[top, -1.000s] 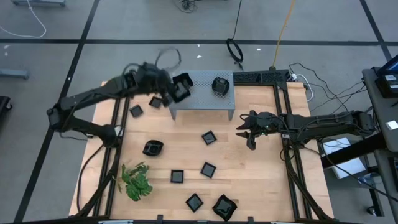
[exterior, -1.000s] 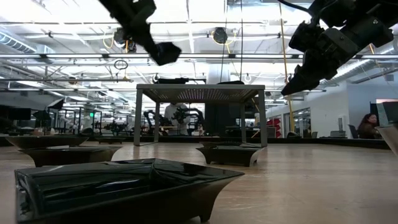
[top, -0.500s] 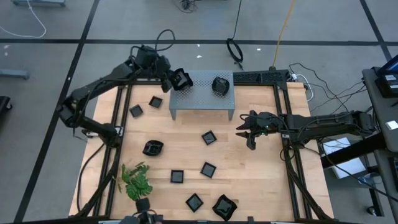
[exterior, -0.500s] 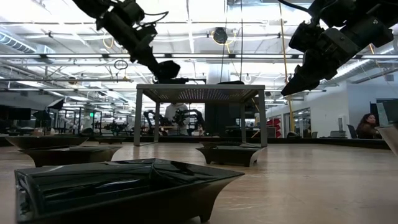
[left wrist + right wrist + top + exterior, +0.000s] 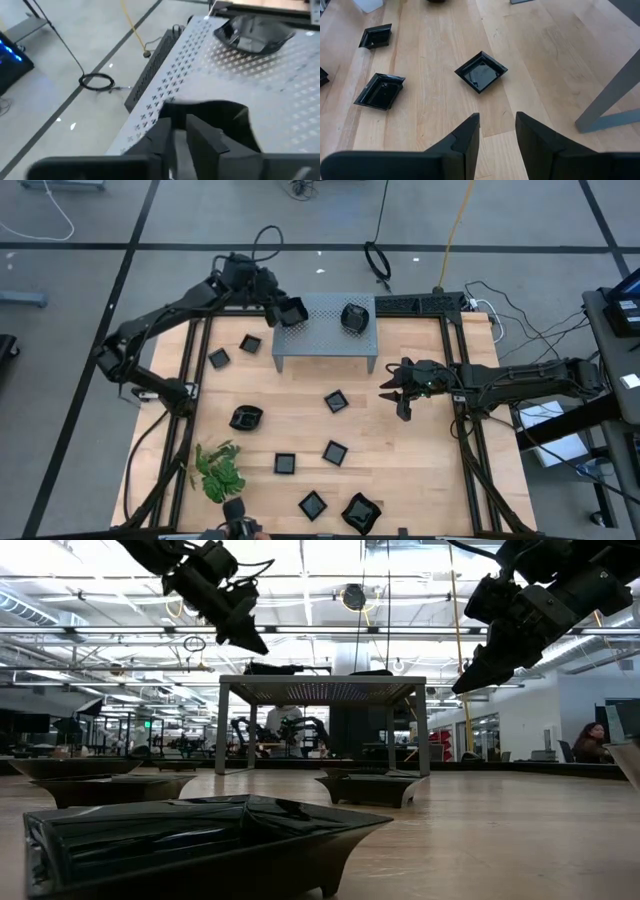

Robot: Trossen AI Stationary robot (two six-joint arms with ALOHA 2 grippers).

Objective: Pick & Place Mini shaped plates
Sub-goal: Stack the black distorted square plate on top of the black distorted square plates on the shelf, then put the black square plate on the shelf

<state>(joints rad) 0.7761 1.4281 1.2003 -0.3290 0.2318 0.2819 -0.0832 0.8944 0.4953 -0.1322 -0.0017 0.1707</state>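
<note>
Left wrist view: left gripper point(image 5: 179, 131) pinches a plate point(image 5: 220, 122) by its rim, low over the stand point(image 5: 280, 75) corner beside another plate point(image 5: 252, 32). Advise lowering flat before release, clear of the edge; right gripper point(image 5: 496, 131) waits part-open above the table point(image 5: 545, 45)

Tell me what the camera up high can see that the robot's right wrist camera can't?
Only the high view shows the green sprig, the grey stand's top with a rounded plate on it, and the left gripper holding a plate at the stand's corner. Only the right wrist view shows the right gripper's open fingers close up. Both show the square plate on the wooden table.
</note>
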